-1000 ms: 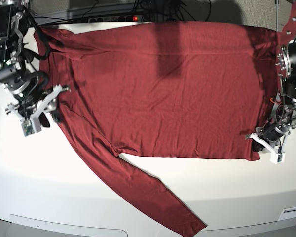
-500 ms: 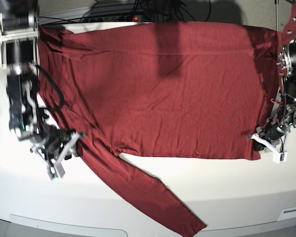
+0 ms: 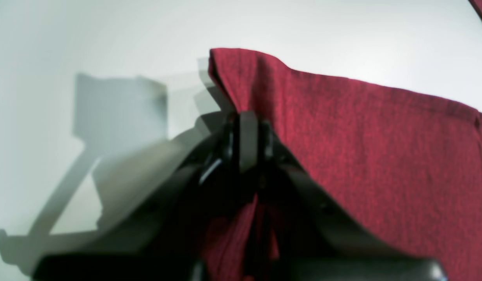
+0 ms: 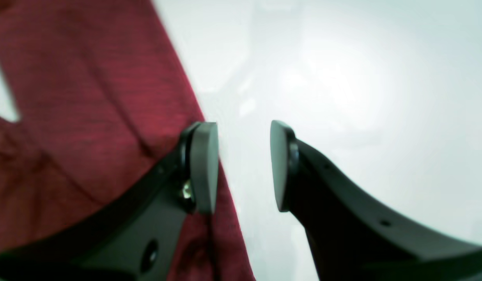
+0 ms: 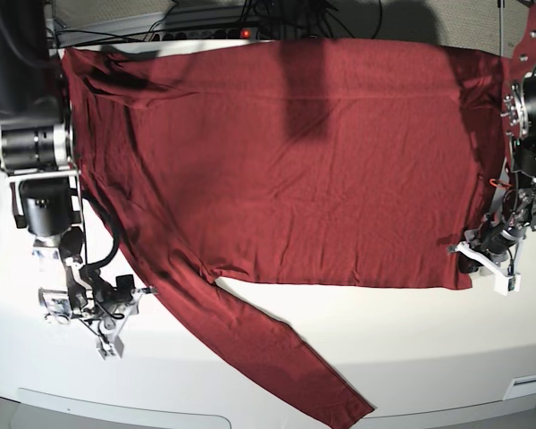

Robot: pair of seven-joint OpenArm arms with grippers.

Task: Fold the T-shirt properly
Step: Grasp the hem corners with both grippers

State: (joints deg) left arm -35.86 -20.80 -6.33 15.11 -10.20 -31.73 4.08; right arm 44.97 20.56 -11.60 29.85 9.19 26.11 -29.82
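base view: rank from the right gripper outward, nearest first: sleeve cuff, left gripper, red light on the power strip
From the right gripper:
1. Sleeve cuff of the T-shirt, front edge of the table.
2. Red light on the power strip, back edge.
3. Left gripper, far side, at the shirt's hem corner.

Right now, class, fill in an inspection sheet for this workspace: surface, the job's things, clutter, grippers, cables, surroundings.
Surface: white table, bare along the near edge except for the sleeve's cuff end.
Job's things: T-shirt, maroon, spread flat, one long sleeve trailing toward the near edge.
Clutter: nothing seen.
Grippers: left gripper shut on the T-shirt's corner; right gripper open, one finger over the sleeve's edge, holding nothing.
Cables: black cables and a power strip behind the table.
Surroundings: dark wall behind; little else visible.
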